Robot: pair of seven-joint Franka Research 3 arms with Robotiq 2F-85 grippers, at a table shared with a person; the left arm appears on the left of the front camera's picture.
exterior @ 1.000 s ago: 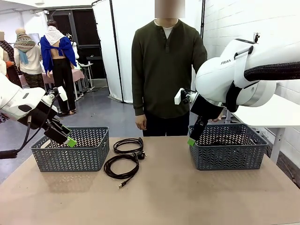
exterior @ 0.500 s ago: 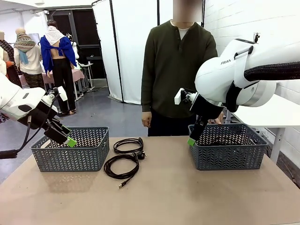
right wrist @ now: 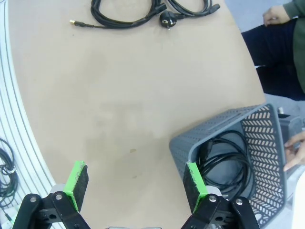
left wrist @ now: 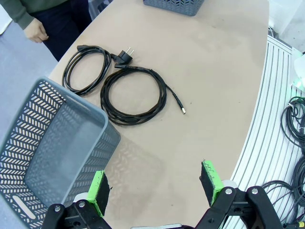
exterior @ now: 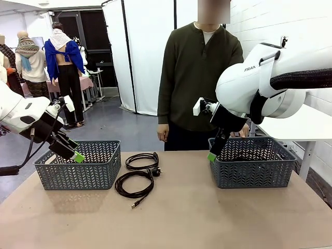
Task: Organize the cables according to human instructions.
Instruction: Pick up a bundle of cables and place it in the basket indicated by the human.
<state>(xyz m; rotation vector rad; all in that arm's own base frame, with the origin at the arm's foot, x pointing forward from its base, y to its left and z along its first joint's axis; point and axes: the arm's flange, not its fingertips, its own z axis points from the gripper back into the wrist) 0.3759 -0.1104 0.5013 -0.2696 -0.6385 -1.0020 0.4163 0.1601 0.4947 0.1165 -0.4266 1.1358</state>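
While left pincer [exterior: 78, 155] and right pincer [exterior: 211, 156] gape empty | cables [exterior: 137, 174] lie between, untouched

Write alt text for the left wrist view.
Two coiled black cables, a mains-plug cable and a small-plug cable, lie side by side on a tan table beside an empty grey basket. The left gripper hovers above, jaws open.
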